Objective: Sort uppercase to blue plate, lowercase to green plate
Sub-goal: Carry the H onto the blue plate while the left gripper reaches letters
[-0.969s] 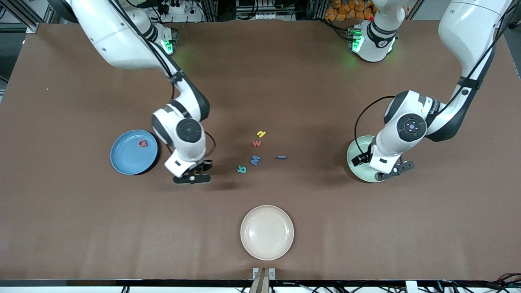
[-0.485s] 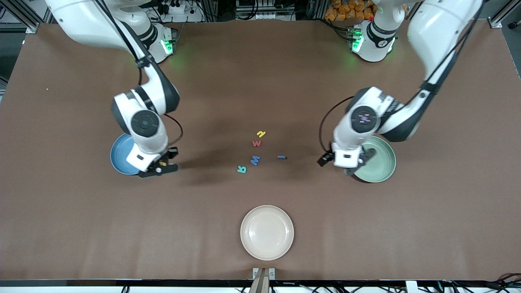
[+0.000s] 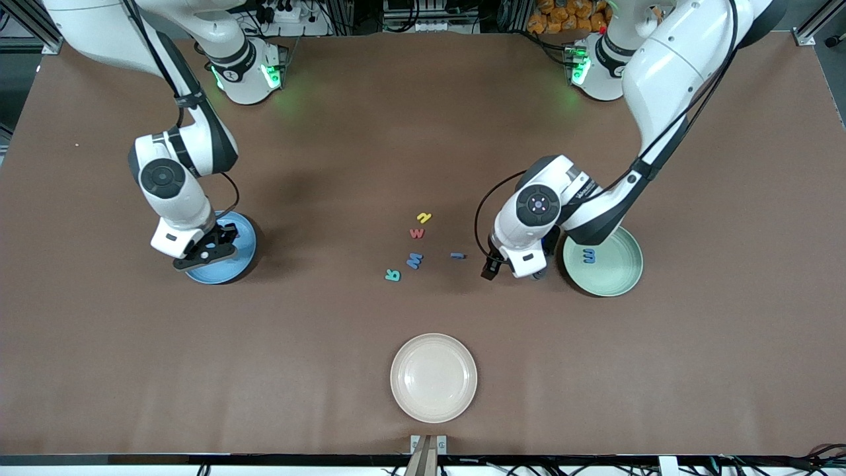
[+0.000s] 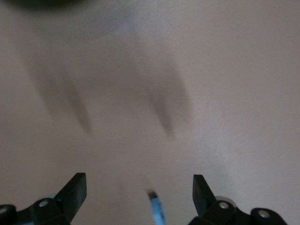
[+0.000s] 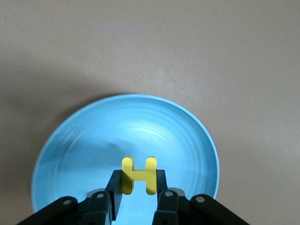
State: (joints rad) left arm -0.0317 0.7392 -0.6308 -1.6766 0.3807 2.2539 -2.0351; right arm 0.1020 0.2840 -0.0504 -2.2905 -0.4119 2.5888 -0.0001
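Brown table [image 3: 132,370], and you're partway: blue m [image 3: 589,255] lies in the green plate [image 3: 621,281]. Your right gripper [image 5: 136,199] pinches the yellow H [image 5: 138,176] over the blue plate [image 5: 70,154] — not released yet. Left gripper [image 4: 139,194] gapes empty just beside the thin i [image 3: 457,255]. Left on the table — R [image 3: 392,275], W [image 3: 414,260], red w [image 3: 416,233], yellow n [image 3: 423,217].

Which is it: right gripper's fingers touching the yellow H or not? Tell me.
Touching. The right wrist view shows the fingers clamped on the yellow H, held above the blue plate.

Right tool [image 3: 206,251] over blue plate [image 3: 239,258] — laden
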